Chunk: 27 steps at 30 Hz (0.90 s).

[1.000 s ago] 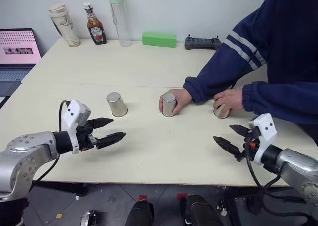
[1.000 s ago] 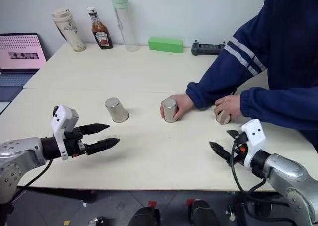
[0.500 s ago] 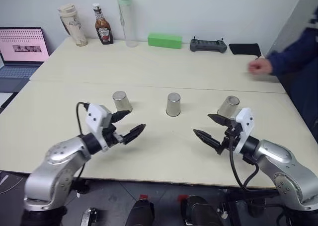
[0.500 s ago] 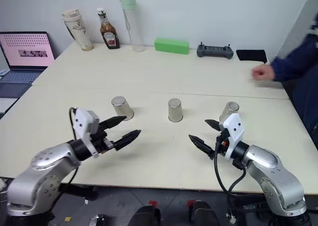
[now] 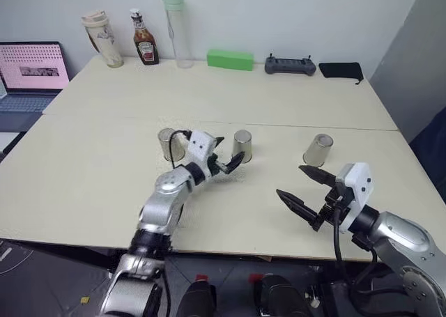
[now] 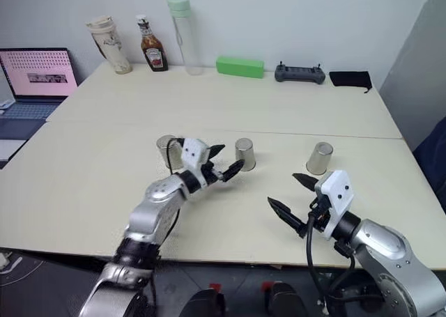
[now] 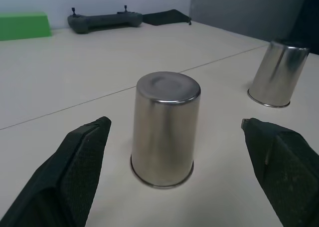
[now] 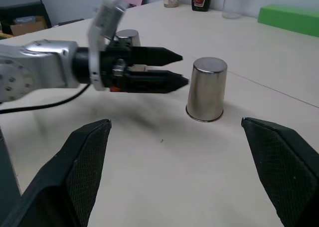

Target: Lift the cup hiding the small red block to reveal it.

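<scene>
**Left gripper reaches in on the middle cup; the person is gone from the table**

Three small silvery metal tumblers stand upside down in a row on the pale cream tabletop (image 5: 97,191): the left cup (image 5: 168,144), the middle cup (image 5: 242,146) and the right cup (image 5: 318,150). A second ago a person's hands rested on the middle and right cups; now no hands are on them, and all three stand free.

The left gripper (image 5: 228,162) has travelled from the near left part of the table toward the centre and now sits just at 8 o'clock of the middle cup. Its two black fingers (image 7: 75,172) are spread wide, grasping nothing, and the wrist view shows that cup standing between and beyond them, untouched.

The right gripper (image 5: 304,191) hovers near the front edge, at 7 o'clock of the right cup, fingers parted and empty, little shifted.

The small red block is hidden; which cup covers it cannot be told.

At the far edge stands a flat green rectangular block (image 5: 229,59).
</scene>
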Each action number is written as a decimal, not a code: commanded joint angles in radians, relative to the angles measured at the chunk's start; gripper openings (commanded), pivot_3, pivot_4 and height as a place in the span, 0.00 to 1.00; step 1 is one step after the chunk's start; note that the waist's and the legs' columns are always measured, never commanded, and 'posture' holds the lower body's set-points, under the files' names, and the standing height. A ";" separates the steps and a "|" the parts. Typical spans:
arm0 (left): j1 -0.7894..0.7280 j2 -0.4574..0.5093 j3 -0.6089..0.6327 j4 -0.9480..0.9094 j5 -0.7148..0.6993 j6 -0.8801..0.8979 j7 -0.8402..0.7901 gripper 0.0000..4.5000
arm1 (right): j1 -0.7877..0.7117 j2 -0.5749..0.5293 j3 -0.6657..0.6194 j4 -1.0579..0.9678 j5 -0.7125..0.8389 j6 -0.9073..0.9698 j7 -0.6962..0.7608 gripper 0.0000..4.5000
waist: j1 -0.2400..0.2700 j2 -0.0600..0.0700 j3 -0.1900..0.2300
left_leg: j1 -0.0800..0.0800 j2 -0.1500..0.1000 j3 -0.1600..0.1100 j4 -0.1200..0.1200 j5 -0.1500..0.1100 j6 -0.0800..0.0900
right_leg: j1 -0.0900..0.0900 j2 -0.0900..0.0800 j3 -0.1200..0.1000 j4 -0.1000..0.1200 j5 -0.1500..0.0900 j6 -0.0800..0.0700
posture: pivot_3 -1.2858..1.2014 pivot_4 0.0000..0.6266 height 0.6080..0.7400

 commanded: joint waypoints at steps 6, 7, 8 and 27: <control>-0.221 -0.093 0.010 0.410 0.086 -0.257 0.012 1.00 | 0.059 -0.033 -0.098 -0.112 0.088 0.039 -0.057 0.99 | 0.002 0.000 0.000 | -0.002 -0.002 0.000 0.000 0.000 0.000 | 0.000 -0.001 -0.001 -0.002 0.001 0.001 | 0.52 0.24 1.00; -0.235 -0.097 0.014 0.441 0.090 -0.278 0.014 0.96 | 0.064 -0.033 -0.099 -0.118 0.092 0.042 -0.066 1.00 | 0.002 -0.001 0.000 | -0.002 -0.002 0.000 0.000 0.000 0.000 | 0.000 -0.001 -0.001 -0.002 0.001 0.001 | 0.52 0.24 1.00; -0.248 -0.100 0.019 0.468 0.093 -0.295 0.016 0.92 | 0.068 -0.032 -0.101 -0.123 0.095 0.044 -0.074 1.00 | 0.001 -0.001 0.000 | -0.002 -0.001 0.000 0.000 0.000 0.000 | 0.000 -0.001 -0.001 -0.002 0.001 0.001 | 0.52 0.24 1.00; -0.301 -0.104 0.150 0.237 0.101 -0.115 0.281 0.60 | 0.037 -0.038 -0.126 -0.056 0.116 0.025 -0.093 1.00 | -0.001 -0.001 0.000 | -0.002 -0.001 -0.001 -0.001 0.000 0.000 | -0.001 -0.001 0.000 -0.003 0.001 0.002 | 0.52 0.24 1.00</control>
